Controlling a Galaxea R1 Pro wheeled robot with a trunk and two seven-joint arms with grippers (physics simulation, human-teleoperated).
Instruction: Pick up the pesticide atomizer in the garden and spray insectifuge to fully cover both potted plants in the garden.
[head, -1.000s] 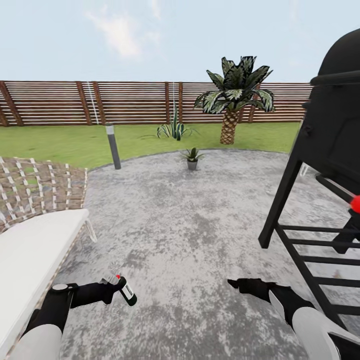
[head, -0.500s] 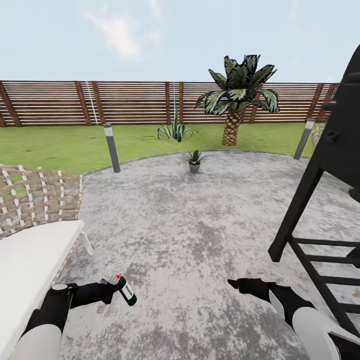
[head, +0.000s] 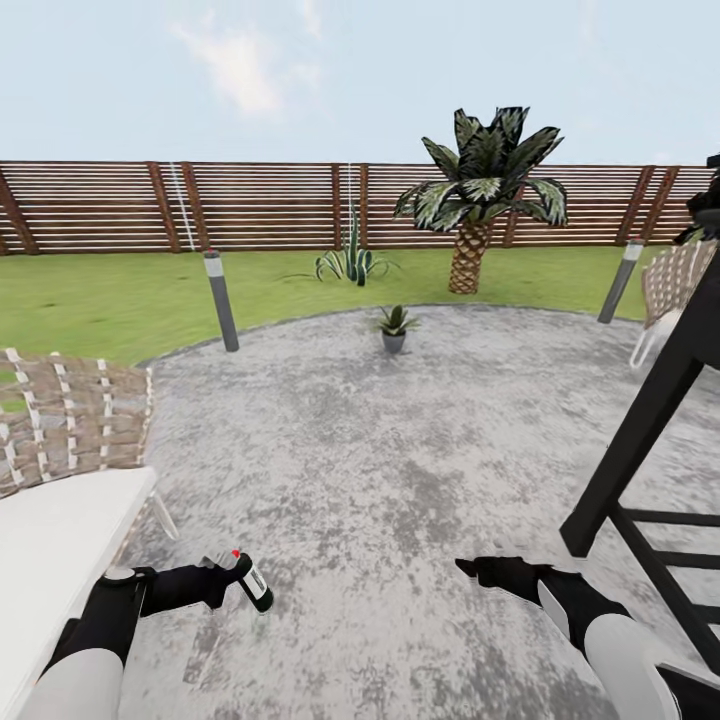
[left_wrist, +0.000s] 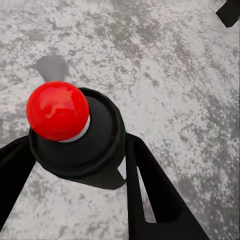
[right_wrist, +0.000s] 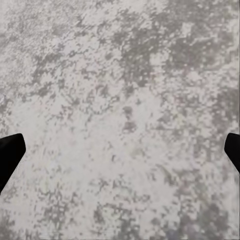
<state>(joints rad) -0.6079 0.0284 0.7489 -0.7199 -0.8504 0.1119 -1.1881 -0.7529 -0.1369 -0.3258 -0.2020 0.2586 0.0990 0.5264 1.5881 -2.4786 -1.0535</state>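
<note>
My left gripper is shut on the pesticide atomizer, a slim black bottle with a white label and a red dot on top, held low at the left over the grey paving. The left wrist view has the atomizer's red-topped cap clamped between the black fingers. One potted plant, a small green rosette in a grey pot, stands far ahead near the back edge of the round paved patch. Empty and open, my right gripper hangs low at the right, and its fingertips are spread wide over bare paving.
A white lounger with a woven backrest lies close on the left. A black grill frame stands close on the right. Grey lamp posts flank the patch, with a palm, an agave, lawn and a wooden fence behind.
The whole head view has shifted: the grill has slid out to the right, the lounger further left, revealing a right lamp post and a woven chair. Both arms keep their pose.
</note>
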